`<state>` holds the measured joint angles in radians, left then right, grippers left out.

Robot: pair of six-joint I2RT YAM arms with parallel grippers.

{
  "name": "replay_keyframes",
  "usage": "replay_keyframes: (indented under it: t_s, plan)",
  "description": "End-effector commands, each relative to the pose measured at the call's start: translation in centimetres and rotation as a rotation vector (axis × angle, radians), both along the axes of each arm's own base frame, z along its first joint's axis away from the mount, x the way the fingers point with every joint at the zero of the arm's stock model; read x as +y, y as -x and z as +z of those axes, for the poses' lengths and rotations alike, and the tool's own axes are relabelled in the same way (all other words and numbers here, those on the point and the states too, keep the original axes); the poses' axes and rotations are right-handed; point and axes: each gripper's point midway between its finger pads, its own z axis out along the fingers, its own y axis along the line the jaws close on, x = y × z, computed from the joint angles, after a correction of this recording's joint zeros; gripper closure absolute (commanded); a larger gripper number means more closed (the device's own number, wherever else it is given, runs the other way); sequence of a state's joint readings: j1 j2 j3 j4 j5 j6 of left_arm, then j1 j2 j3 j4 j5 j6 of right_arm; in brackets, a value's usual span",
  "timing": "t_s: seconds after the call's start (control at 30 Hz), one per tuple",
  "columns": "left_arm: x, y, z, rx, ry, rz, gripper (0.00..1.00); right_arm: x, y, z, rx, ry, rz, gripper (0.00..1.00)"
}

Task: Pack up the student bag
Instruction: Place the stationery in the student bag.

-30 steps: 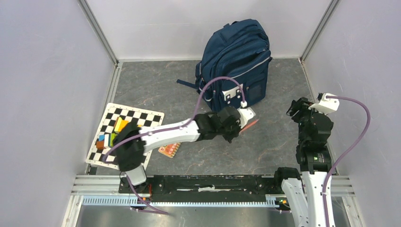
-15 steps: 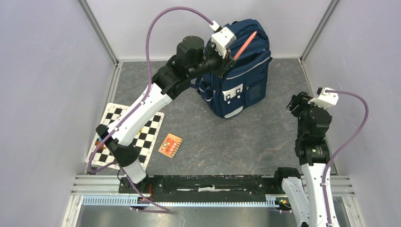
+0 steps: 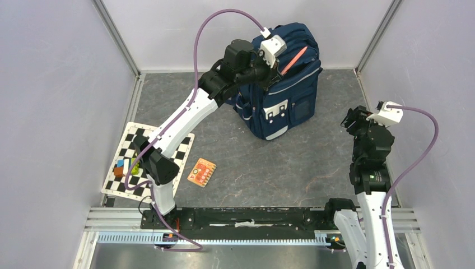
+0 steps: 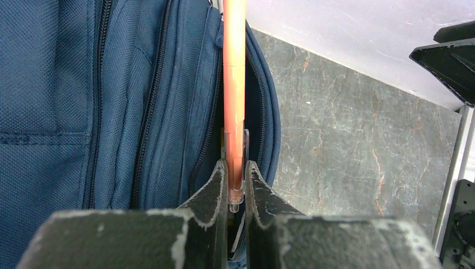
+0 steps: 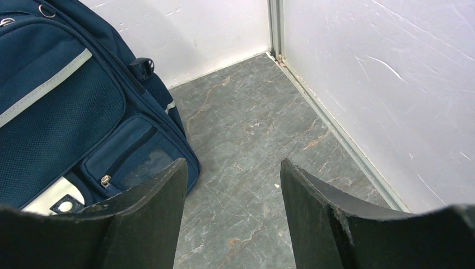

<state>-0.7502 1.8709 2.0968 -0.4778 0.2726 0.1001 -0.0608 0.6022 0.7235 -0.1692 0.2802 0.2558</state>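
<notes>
Student bag: the navy backpack [image 3: 299, 89] stands at the far end of the desk [image 3: 269, 168], its back near the rear wall and its front pockets facing the arms.
Bag openings: the left wrist view shows several zip lines running down the student bag [image 4: 112, 112], with a dark gap between two panels. I cannot tell whether that gap is an open compartment, but something yellowish with a pale edge is visible inside.
Bag pockets: the right wrist view shows a mesh panel under a grey stripe on the student bag [image 5: 61, 112], and a small windowed pocket with a zip pull at its left end.
Left gripper: the left gripper [image 4: 236, 168] is closed on the end of an orange pen [image 4: 234, 84].
Pen: the pen [image 3: 295, 59] is held above the bag's top right part by the left gripper [image 3: 279, 68], outside the fabric, and points to the far right.
Right gripper: the right gripper [image 5: 231, 165] is open with nothing between its fingers, and it hangs over the desk to the right of the bag.
Checkerboard mat: the mat [image 3: 179, 147] lies at the near left with coloured blocks [image 3: 126, 166] on its left part.
Orange card: the card [image 3: 201, 171] lies flat just right of the mat, well apart from the bag.
Edges: walls close the left, far and right sides, and a metal rail runs along the near edge.
Room: grey desk surface shows between the bag and the right wall, and between the bag and the rail.
</notes>
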Motion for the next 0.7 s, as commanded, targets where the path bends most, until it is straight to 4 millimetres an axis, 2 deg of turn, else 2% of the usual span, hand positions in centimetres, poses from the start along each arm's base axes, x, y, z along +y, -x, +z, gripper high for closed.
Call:
replay_keyframes:
  t_s: [0.0, 0.1, 0.3, 0.53, 0.67]
  plan:
    - [0.2, 0.1, 1.9, -0.062, 0.021, -0.023, 0.97, -0.4, -0.4, 3.1, -0.079, 0.025, -0.018, 0.33]
    - [0.7, 0.0, 1.1, -0.055, -0.004, -0.008, 0.92, -0.4, -0.9, 3.2, -0.078, 0.026, -0.012, 0.33]
    - [1.5, 0.1, -0.1, -0.043, -0.043, 0.011, 0.77, -0.2, -1.4, 2.7, -0.074, 0.020, 0.001, 0.33]
    - [1.6, 0.3, 1.1, -0.048, -0.010, 0.022, 0.53, 0.1, -2.2, 2.5, -0.066, 0.017, 0.020, 0.32]
    - [1.9, 0.6, 2.7, -0.055, 0.033, 0.035, 0.41, 0.8, -3.2, 2.6, -0.061, 0.019, 0.065, 0.29]
